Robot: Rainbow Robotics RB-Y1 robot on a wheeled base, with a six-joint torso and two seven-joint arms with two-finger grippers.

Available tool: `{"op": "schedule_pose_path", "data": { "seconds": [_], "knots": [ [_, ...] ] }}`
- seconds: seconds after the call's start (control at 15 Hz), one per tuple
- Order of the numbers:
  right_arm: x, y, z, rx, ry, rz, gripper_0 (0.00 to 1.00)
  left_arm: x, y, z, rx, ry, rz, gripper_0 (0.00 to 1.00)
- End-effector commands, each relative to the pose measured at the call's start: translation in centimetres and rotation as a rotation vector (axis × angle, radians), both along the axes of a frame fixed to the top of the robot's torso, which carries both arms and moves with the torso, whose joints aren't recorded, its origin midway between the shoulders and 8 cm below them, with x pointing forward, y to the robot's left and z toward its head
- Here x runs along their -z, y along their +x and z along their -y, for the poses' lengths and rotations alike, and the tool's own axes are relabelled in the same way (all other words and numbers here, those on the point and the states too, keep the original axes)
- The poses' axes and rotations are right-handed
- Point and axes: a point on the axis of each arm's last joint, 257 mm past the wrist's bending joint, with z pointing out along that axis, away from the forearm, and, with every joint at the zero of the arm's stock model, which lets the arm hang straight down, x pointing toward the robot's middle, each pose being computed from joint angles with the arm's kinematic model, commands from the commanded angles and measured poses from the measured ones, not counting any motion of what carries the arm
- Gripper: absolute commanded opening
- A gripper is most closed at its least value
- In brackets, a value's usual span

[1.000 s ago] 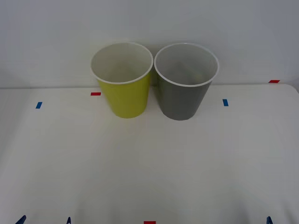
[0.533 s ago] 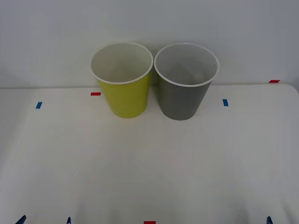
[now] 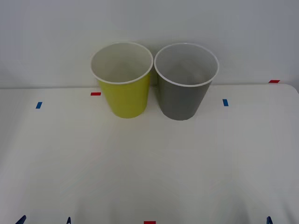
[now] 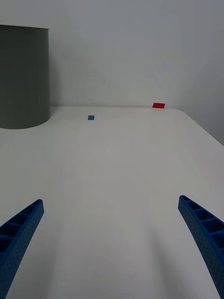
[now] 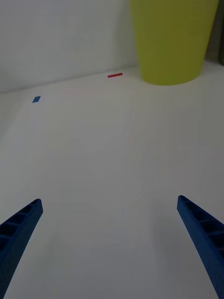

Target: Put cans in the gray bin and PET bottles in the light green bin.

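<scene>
The light green bin and the gray bin stand upright side by side at the back of the white table, the green one on the left. From the front view I look into both; no can or PET bottle is in sight, so they are hidden or out of view. My left gripper hangs open low at the front left, well short of the green bin; its wrist view has bare table between the fingers. My right gripper is open at the front right, with the gray bin far ahead.
Small tape marks dot the table: red and blue on the left, blue and red on the right, red at the front edge. A wall rises right behind the bins. The table's right edge runs close to my right arm.
A faint yellowish patch inside the gray bin a second ago is gone from sight. Bins and grippers have not moved.
</scene>
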Motion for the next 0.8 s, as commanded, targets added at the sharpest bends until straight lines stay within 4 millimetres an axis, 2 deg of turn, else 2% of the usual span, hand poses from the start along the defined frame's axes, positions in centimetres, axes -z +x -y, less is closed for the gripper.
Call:
{"op": "schedule_pose_path", "data": {
  "seconds": [0.07, 0.8],
  "knots": [
    [0.01, 0.0, 0.0, 0.0, 0.0, 0.0, 1.0, 0.0, 0.0, 0.0, 0.0, 0.0, 0.0, 1.0],
    [0.01, 0.0, 0.0, 0.0, 0.0, 0.0, 1.0, 0.0, 0.0, 0.0, 0.0, 0.0, 0.0, 1.0]
  ]
}}
